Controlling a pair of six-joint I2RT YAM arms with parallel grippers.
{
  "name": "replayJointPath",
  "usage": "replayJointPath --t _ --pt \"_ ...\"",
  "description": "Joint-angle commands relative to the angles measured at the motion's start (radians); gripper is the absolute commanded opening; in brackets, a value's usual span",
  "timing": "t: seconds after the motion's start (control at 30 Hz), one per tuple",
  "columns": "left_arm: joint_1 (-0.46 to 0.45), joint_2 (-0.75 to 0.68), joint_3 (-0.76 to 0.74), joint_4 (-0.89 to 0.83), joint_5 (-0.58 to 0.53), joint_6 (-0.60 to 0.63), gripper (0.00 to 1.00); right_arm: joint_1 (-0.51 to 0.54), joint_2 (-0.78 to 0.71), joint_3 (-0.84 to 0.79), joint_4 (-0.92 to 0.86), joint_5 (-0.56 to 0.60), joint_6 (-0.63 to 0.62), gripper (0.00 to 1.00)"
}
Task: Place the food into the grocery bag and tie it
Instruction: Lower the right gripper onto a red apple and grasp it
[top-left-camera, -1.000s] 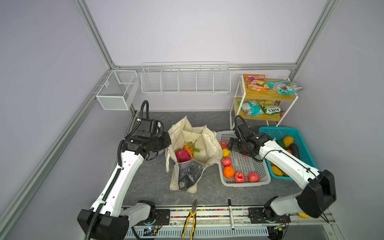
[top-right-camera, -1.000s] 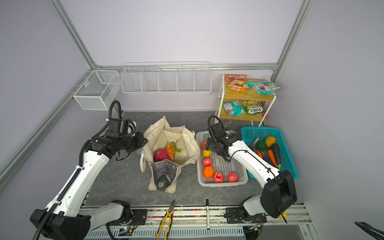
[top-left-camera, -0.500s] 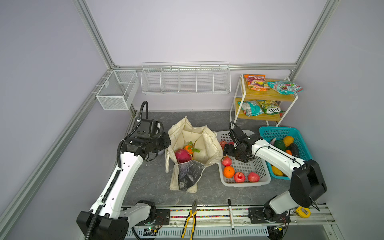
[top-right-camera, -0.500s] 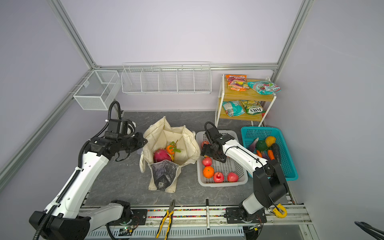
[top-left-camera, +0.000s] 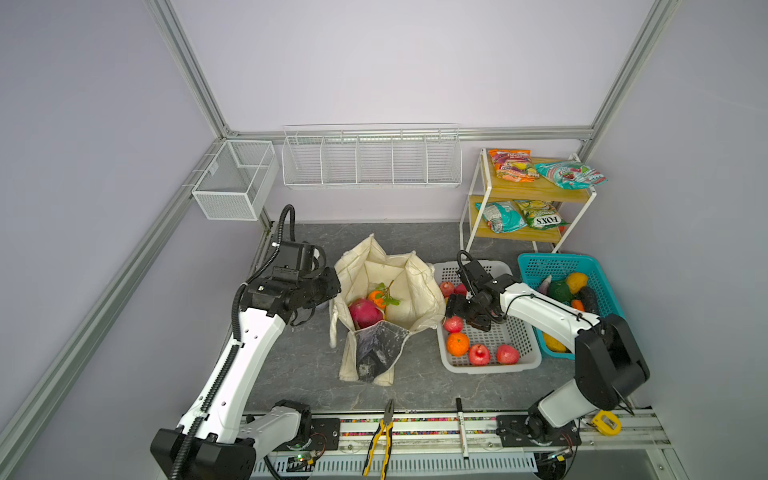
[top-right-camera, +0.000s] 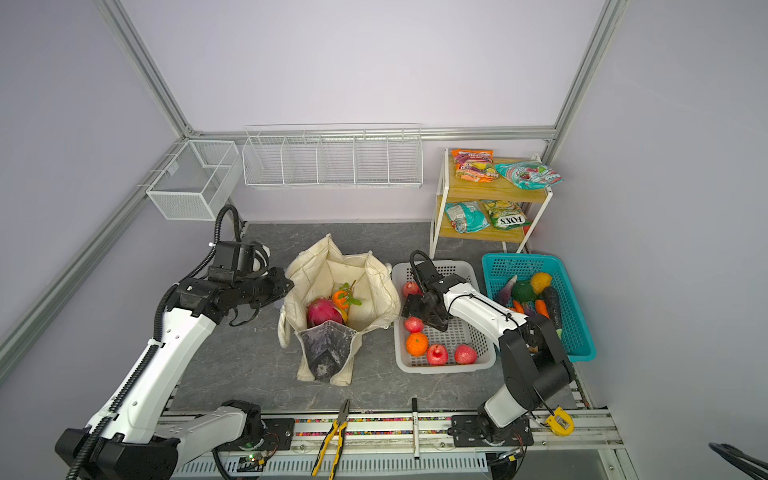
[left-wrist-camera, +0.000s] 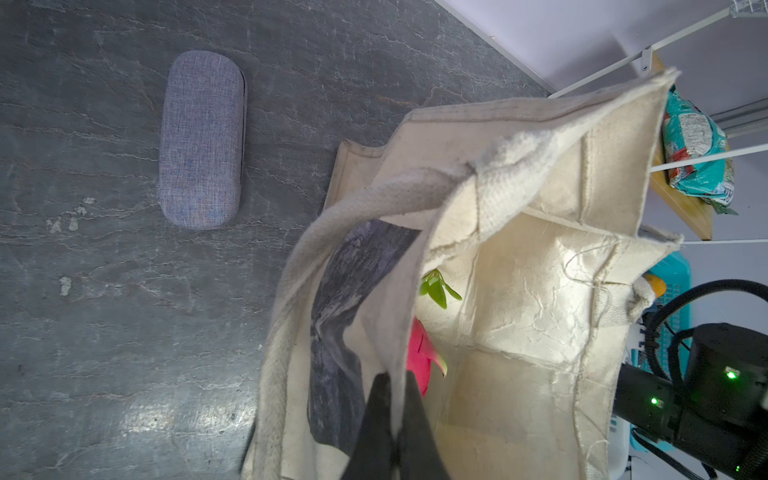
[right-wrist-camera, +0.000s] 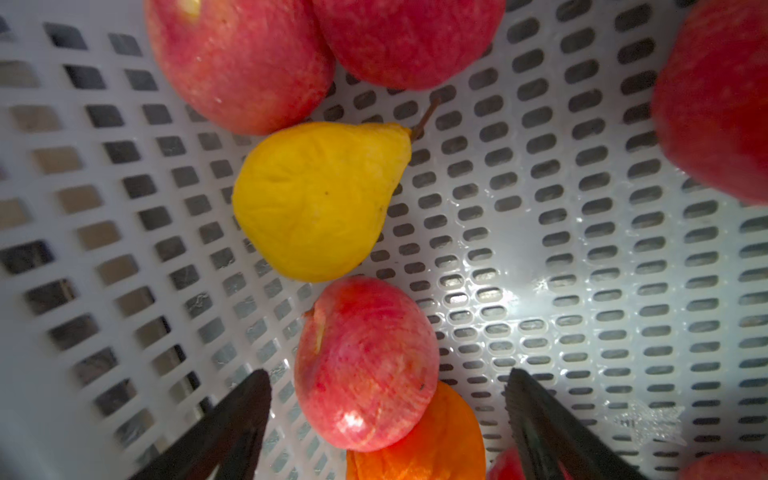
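Pale lilac walls close the cell on three sides, with bare aluminium posts (top-left-camera: 197, 83) in the corners. A white mesh box (top-left-camera: 232, 178) hangs on the left wall and a long white wire rack (top-left-camera: 372, 160) on the back one. The desk (top-left-camera: 299, 361) is dark grey and stone-patterned, with pale veins.

At the left of the desk lies a grey fabric glasses case (left-wrist-camera: 202, 139), apart from the food. The left hand (left-wrist-camera: 394, 388) is pressed together on the left rim of the grocery bag (top-left-camera: 419, 291), pinching the cloth. The bag stands open in the middle of the desk, with a magenta dragon fruit (top-left-camera: 365, 313) and a leafy orange fruit (top-left-camera: 377, 297) inside. One marbled panel is folded out toward the front.

The bag's right side touches the white perforated basket (top-left-camera: 515, 332). The right hand (right-wrist-camera: 386, 374) is low in that basket, its fingers spread wide on either side of a red apple (right-wrist-camera: 365, 361) without touching it. A yellow pear (right-wrist-camera: 320, 199) lies just beyond.

A teal basket (top-left-camera: 557, 266) of vegetables sits just beside the white one. Behind it a two-tier shelf (top-left-camera: 536, 193) carries snack packets (top-left-camera: 513, 166). Along the front rail lie pliers (top-left-camera: 380, 436), a marker (top-left-camera: 460, 424) and a yellow tape measure (top-left-camera: 606, 422).
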Motion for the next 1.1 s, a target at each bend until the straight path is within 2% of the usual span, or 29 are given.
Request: replayJointPath --t 0.0,0.47,0.8,1.07 --pt "-0.003 -0.020 -0.010 -0.011 -0.008 -0.009 0.00 -0.006 0.015 -0.027 0.024 -0.023 0.030 0.90" --pt "-0.004 -0.022 -0.007 -0.015 -0.009 -0.007 0.00 -0.006 0.061 -0.032 0.085 -0.055 0.073 0.86" --pt "-0.004 -0.031 -0.016 -0.015 -0.011 -0.008 0.00 -0.007 0.083 -0.033 0.088 -0.046 0.081 0.77" --pt "-0.004 -0.026 -0.013 -0.014 -0.011 -0.004 0.00 -0.007 0.095 -0.037 0.091 -0.036 0.084 0.65"
